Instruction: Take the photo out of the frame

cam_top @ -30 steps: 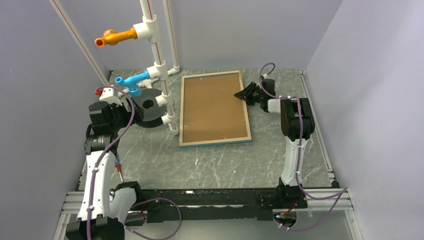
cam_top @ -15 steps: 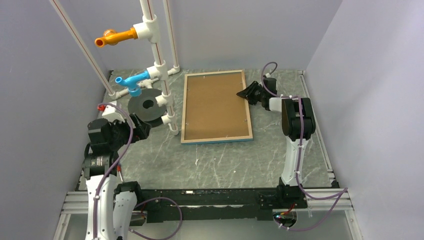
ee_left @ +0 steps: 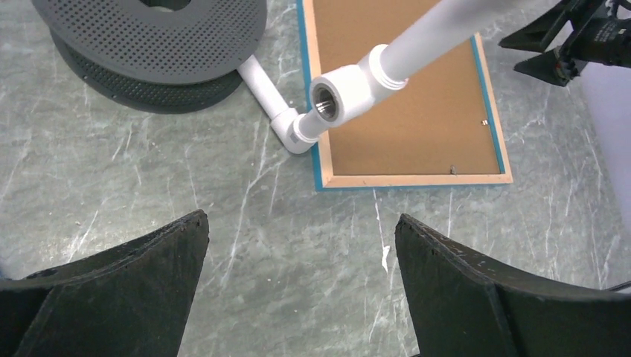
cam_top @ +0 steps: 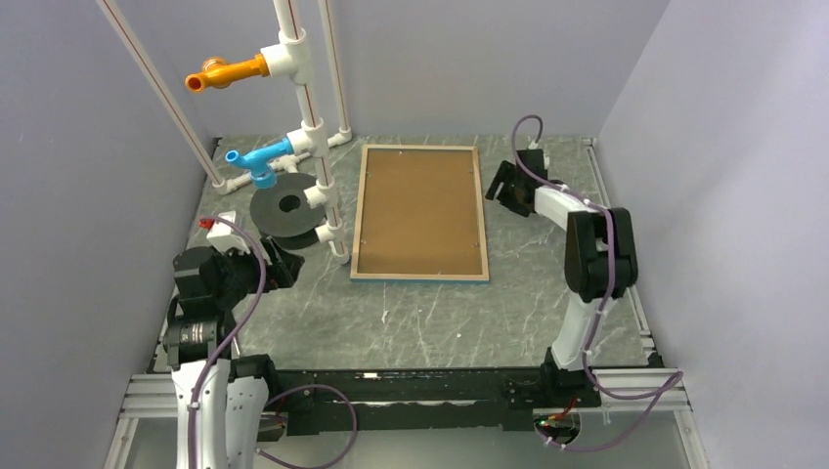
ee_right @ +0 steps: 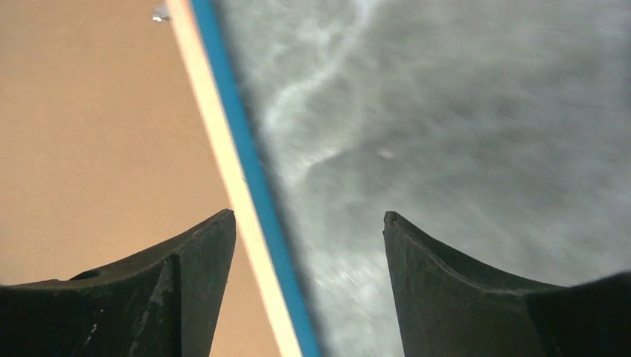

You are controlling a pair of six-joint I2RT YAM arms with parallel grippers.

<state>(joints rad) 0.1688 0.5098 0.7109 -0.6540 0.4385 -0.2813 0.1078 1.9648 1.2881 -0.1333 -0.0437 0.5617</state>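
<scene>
frame (ee_right: 251, 171) edge just below right pincer (ee_right: 309, 216)

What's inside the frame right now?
Only the brown backing board shows, filling the frame edge to edge, with small clips near its rim. Whatever lies under the board is covered, so no photo can be seen.

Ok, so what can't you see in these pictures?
Photo: hidden in every view; the frame lies face down and the brown backing board covers it.
The board's small clips: too small to tell whether they are locked.
Left wrist view: a white pipe crosses the board's far part.
Right wrist view: blurred; only part of the board, a strip of frame edge and some table show.
</scene>
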